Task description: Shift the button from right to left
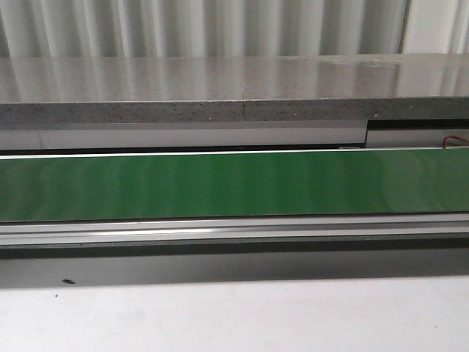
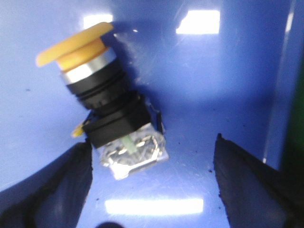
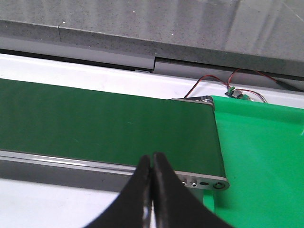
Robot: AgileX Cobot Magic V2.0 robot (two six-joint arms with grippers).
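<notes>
The button [image 2: 107, 102] is lying tilted on its side on the floor of a blue bin [image 2: 213, 85], its yellow cap pointing away from the left claw [image 2: 152, 185], whose fingers are spread wide with the button's contact block just beside one of them. The right claw [image 3: 152, 190] is hanging with fingertips pressed together on nothing, over the near edge of the green conveyor belt [image 3: 95, 123], beside a bright green tray [image 3: 261, 152].

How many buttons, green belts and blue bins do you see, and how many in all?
button: 1, lying in the blue bin
green belt: 1
blue bin: 1
Total: 3
</notes>
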